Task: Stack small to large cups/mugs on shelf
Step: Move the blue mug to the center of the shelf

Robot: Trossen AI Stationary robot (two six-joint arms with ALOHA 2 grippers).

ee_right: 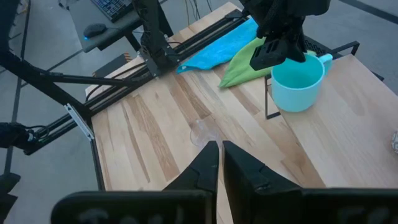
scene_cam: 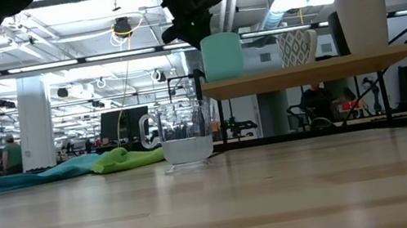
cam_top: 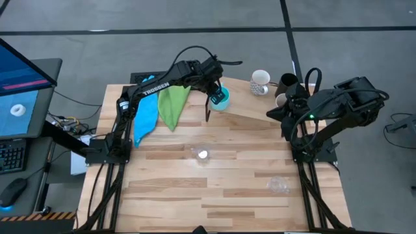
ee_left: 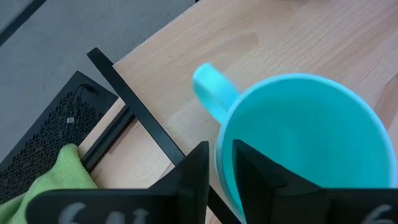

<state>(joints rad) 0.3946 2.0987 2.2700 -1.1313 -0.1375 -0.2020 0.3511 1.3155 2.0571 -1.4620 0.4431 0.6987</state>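
Right now the left gripper is up over the left end of the shelf, with its two fingers straddling the rim of the cyan mug, one inside the wall and one outside. The gap between them is narrow, and whether they are pinching the rim or have just slackened off it I cannot tell. The mug stands upright on the shelf board, its handle pointing toward the board's back edge. Further along the same board stand the white patterned mug, then the tall black cup and the beige tumbler at the right end. One small clear cup sits near the middle of the table, and a second clear cup is off toward the right front. The right gripper hangs back above the shelf's right end, its fingers nearly together with nothing between them. A blue cloth and a green cloth lie at the back left.
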